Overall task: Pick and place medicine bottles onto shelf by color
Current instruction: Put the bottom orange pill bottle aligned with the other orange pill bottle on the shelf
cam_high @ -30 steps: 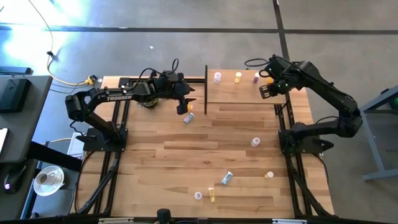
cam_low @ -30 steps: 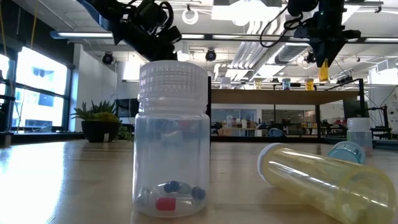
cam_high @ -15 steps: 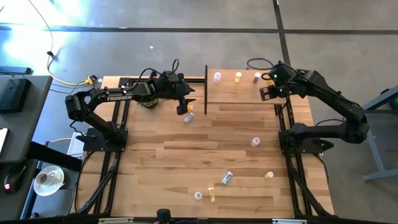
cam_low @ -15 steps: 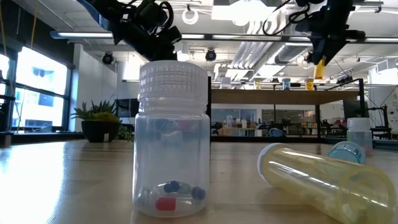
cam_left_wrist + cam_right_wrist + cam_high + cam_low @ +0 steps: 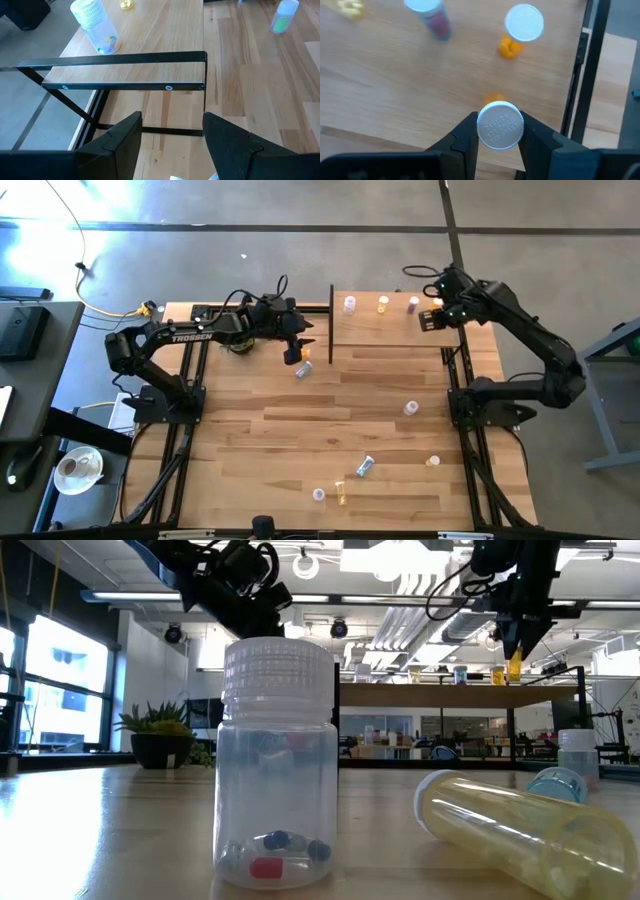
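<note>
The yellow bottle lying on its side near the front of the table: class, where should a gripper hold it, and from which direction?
Grip the yellow bottle across the middle of its barrel, coming from above. It lies flat, so its curved sides face outward.

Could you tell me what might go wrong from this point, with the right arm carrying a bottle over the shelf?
The right claw grips only the white cap of an orange bottle, so it might slip. An orange bottle already standing on the shelf sits close; lowering could knock it. The left claw waits near the shelf's end.

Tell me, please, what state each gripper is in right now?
Left gripper: open, empty, by the shelf end.
Right gripper: shut on an orange bottle above the shelf.
</note>
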{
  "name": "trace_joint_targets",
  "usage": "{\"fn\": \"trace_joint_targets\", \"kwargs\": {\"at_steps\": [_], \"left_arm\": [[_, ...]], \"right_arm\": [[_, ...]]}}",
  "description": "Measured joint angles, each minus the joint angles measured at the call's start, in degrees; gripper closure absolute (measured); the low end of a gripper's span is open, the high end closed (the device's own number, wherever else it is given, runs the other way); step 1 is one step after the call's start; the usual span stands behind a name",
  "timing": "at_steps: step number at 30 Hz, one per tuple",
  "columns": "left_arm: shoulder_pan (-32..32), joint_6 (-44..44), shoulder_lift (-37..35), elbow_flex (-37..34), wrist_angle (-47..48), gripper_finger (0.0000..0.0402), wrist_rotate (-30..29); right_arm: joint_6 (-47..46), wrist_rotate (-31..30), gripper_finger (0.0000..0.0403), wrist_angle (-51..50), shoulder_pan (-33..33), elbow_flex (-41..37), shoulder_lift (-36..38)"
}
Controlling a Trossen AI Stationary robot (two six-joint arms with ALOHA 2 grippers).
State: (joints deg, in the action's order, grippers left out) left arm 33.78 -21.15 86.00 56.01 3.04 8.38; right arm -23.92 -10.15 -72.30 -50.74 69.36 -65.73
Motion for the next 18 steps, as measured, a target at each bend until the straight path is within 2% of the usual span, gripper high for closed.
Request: {"fn": "trace_joint_targets", "kwargs": {"at_steps": [5,18], "left_arm": [[0.0,0.0,0.0,0.0,0.16,0.0202,0.0],[0.0,0.15,0.0,0.0,1.2,0.0202,-0.01]], "right_arm": [[0.87,2.16,0.0299,-0.28,-0.67,0.0,-1.8],[0.41,1.18,0.0299,-0.83,-0.65,0.0,-3.39]]}}
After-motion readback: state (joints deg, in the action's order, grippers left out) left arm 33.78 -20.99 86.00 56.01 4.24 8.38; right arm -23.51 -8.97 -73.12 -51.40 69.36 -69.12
